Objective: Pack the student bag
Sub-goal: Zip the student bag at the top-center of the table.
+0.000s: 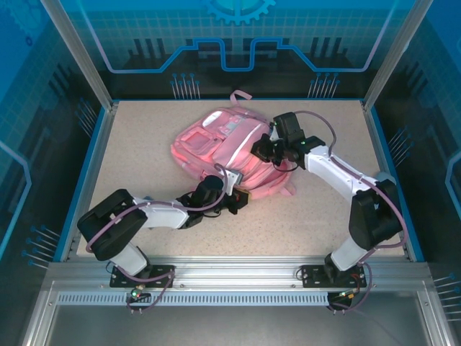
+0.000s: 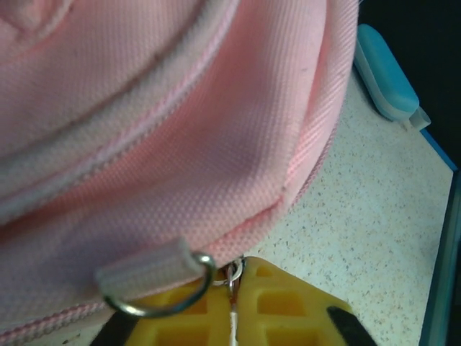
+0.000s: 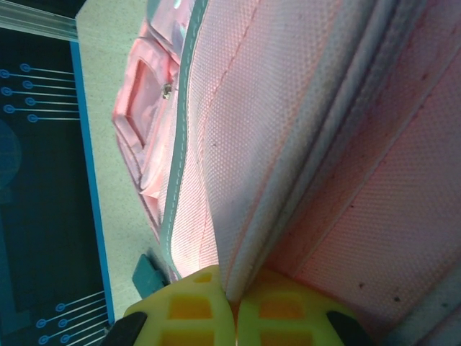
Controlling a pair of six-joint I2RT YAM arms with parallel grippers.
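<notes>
The student bag [image 1: 220,144], a big soft pink backpack with pale trim, lies flat in the middle of the table. My left gripper [image 1: 235,196] is at its near edge. In the left wrist view the yellow fingers [image 2: 288,310] are pressed together on a small metal zipper pull [image 2: 234,274], beside a larger metal ring [image 2: 162,299] on a fabric tab. My right gripper [image 1: 265,148] is at the bag's right side. There my right gripper [image 3: 234,306] is shut on a pale piped fold of the student bag [image 3: 302,144], pinching it between the yellow pads.
A pale blue rounded object [image 2: 385,72] lies on the table beyond the bag's corner, near the blue table edge [image 2: 443,259]. A small dark teal piece [image 3: 148,274] shows under the bag. A pink strap [image 1: 287,189] trails to the right. Speckled tabletop [image 1: 137,158] surrounds the bag.
</notes>
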